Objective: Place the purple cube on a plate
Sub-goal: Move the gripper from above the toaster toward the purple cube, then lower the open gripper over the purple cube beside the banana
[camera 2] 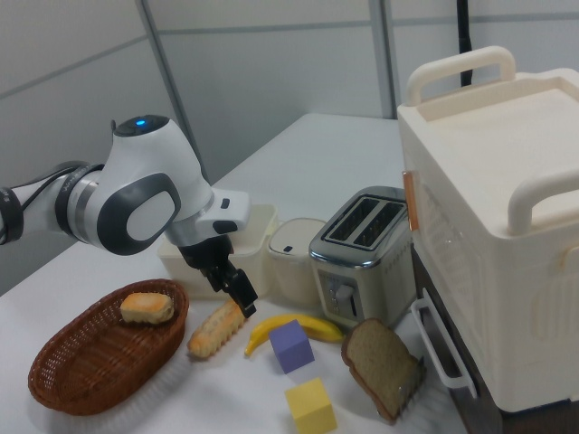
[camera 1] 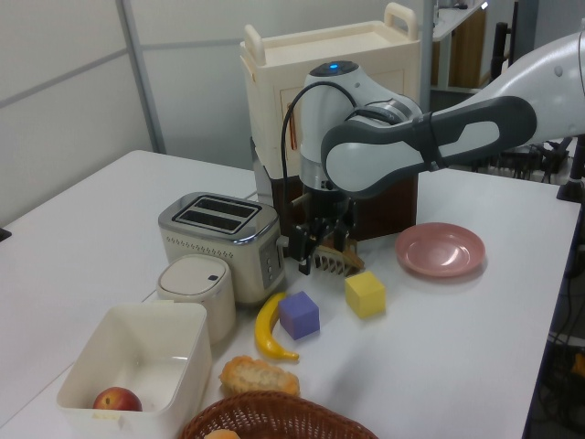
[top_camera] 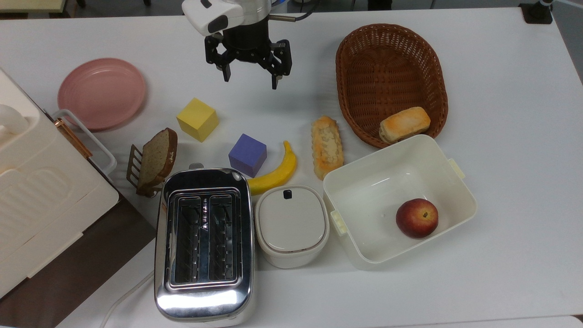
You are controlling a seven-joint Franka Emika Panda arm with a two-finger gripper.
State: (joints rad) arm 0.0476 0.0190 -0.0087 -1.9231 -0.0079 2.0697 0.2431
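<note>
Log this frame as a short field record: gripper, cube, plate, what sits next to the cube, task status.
gripper: gripper open, holding nothing, above bare table, apart from the cube
cube: purple cube on the table, in front of the toaster
plate: pink plate empty, at the top view's left
neighbours: banana touching or nearly touching the cube; yellow cube apart
status: cube not yet picked up

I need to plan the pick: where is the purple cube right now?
In the top view the purple cube sits on the table, just left of the banana, above the toaster and lower right of the yellow cube.
</note>
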